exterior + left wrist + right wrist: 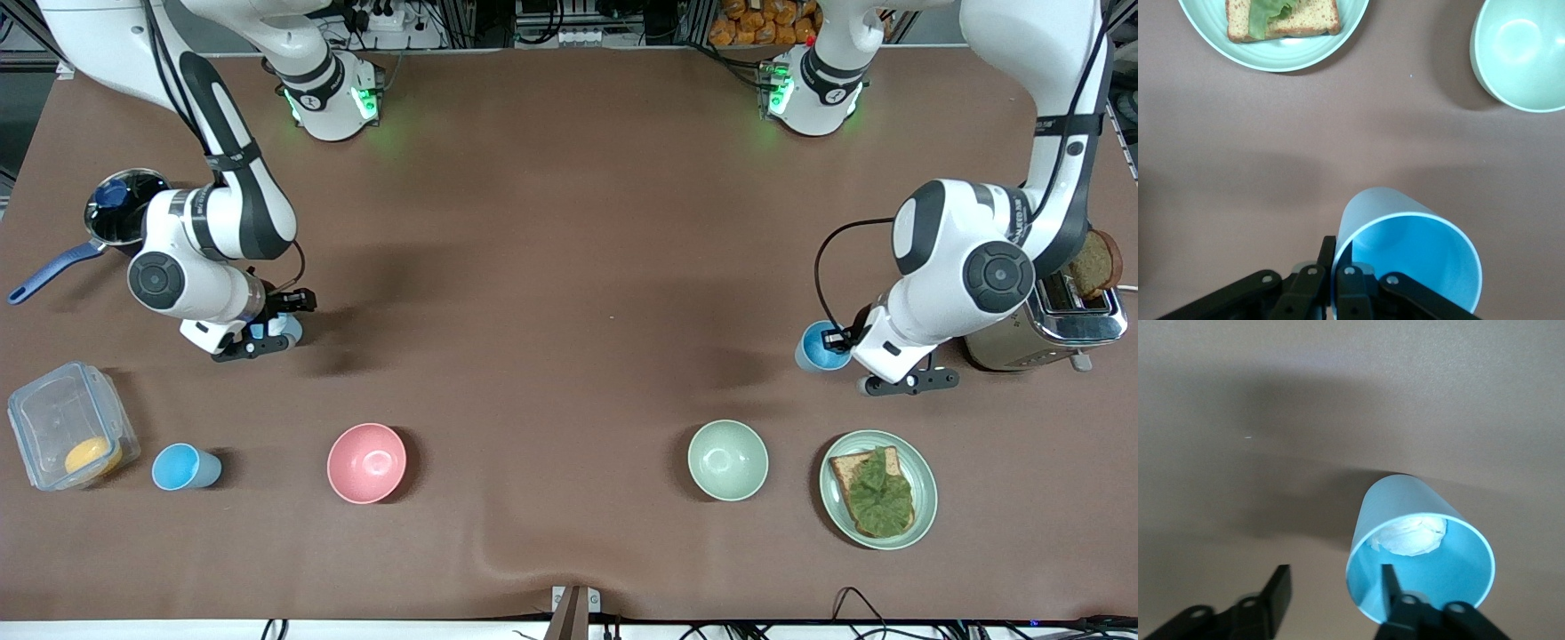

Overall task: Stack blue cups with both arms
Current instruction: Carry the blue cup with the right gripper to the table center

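The left gripper (1331, 283), near the toaster (1049, 324), is clamped on a blue cup's rim (1405, 263). The right gripper (1331, 593) straddles another cup's wall (1421, 550), jaws partly open.

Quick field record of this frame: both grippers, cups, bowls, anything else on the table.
left gripper: shut on blue cup rim, beside the toaster
right gripper: fingers astride rim of second blue cup, one finger inside, one outside, gap showing; near the saucepan
third blue cup: standing free beside the clear container
pink bowl: untouched, nearer the camera
green bowl: untouched, beside the plate with bread and lettuce
stacking: not yet done
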Controlling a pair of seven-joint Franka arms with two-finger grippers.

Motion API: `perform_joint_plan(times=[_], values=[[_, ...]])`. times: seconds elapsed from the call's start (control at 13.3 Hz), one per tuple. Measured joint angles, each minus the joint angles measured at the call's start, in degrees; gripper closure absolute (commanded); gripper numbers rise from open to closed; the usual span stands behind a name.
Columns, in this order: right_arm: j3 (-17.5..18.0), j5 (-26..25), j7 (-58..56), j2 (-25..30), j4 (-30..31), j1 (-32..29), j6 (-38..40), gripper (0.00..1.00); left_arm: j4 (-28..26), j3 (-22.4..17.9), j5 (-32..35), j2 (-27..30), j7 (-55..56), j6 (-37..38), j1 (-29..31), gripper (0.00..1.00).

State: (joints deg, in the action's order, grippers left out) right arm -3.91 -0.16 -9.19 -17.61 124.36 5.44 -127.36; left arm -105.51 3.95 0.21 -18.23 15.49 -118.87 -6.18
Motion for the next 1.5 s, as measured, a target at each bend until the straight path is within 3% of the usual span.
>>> perform_joint_plan(times=[0.3,0.82,0.97,1.2,1.5], values=[[0.0,-0.1,-0.1,-0.1,-1.0,0.0,1.5,1.00,1.1,-0.1,0.0,0.6,-1.0,1.0,0.9,1.00],[0.1,0.0,2.5,-1.1,-10.8,3.0,13.5,1.00,6.1,0.8,0.0,4.8,-1.3,10.0,0.9,1.00],[0.4,1.2,9.6,-1.1,-13.0,7.8,15.2,1.00,7.1,0.9,0.0,4.7,-1.6,11.2,0.7,1.00],[0.8,8.1,22.4,-2.7,-16.5,18.2,15.3,1.00,7.3,1.2,0.0,4.1,-1.7,11.3,0.4,1.00],[0.8,11.4,39.0,-10.0,-25.6,29.2,14.1,1.00,7.3,1.9,0.0,2.7,-1.7,11.2,-0.2,1.00]])
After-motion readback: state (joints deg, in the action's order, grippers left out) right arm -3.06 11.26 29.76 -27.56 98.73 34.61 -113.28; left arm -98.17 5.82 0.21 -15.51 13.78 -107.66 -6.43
